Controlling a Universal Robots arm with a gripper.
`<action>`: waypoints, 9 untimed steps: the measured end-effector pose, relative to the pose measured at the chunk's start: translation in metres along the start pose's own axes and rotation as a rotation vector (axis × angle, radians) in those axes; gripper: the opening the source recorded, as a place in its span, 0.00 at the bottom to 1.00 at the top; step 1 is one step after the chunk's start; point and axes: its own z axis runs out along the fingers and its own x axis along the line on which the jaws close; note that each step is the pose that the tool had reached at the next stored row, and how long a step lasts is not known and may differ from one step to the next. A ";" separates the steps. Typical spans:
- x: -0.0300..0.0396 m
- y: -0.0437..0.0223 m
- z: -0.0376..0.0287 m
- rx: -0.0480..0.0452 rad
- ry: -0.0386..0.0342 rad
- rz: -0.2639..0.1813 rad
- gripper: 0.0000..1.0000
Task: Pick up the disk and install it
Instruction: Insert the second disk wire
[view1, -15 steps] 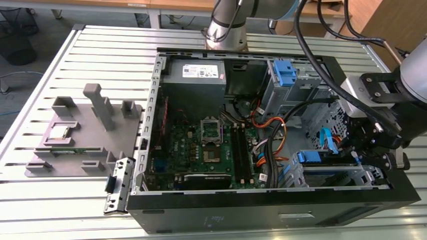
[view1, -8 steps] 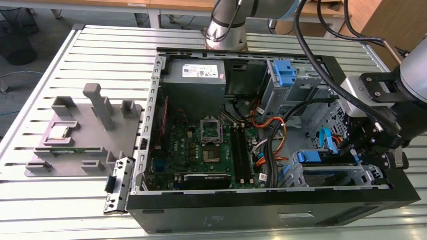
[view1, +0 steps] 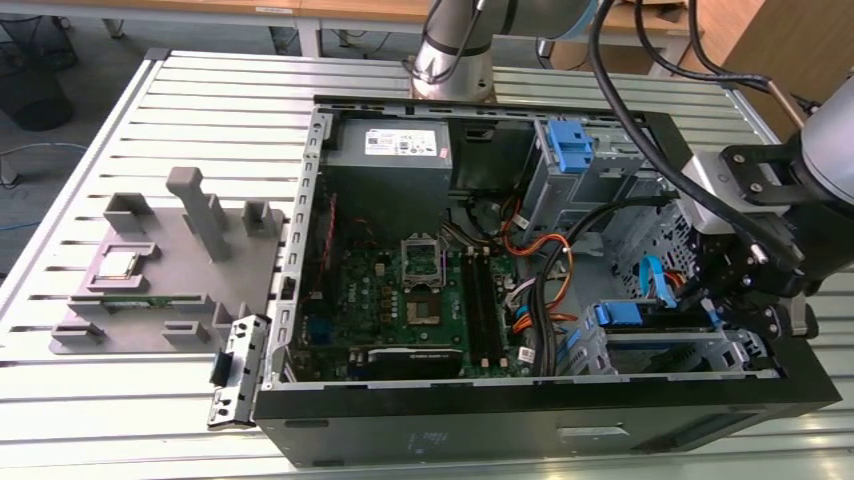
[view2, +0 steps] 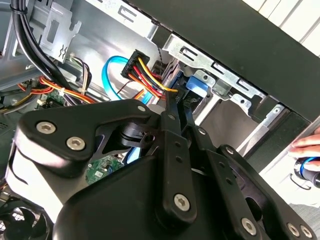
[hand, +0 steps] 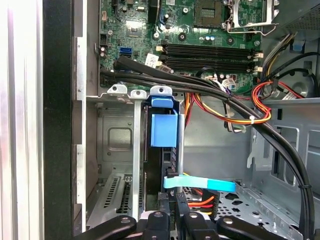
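**Black gripper at the drive cage of an open computer case**

Black linkage arms of the gripper (hand: 176, 212) occupy the foreground in both wrist views; its two fingers run side by side, drawn together, and whether they pinch anything cannot be told. Immediately beyond the fingertips, in the first wrist view, a flat blue data cable (hand: 200, 184) crosses the cage floor, with red, orange and yellow power wires (hand: 200, 200) beneath it. The disk (hand: 161, 135) stands on edge in a slot of the metal drive cage (hand: 116, 135), seated, its blue carrier tab facing the camera, just ahead of the fingers. Thick black cable bundles (hand: 190, 85) pass above the cage. Farther off lies the green motherboard (hand: 200, 30) with its memory slots. In the exterior view, the gripper (view1: 747, 290) sits at the case's right end, beside the cage; a grey power-supply box (view1: 390, 145) occupies the far corner. A person's fingers (view2: 307, 145) show outside the case in the second wrist view.
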 end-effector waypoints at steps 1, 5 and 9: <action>-0.0001 -0.0001 -0.0015 0.0000 0.0003 0.000 0.17; -0.0002 -0.0001 -0.0022 0.0007 0.0006 0.007 0.17; -0.0002 0.0021 -0.0019 0.0024 0.0019 0.024 0.17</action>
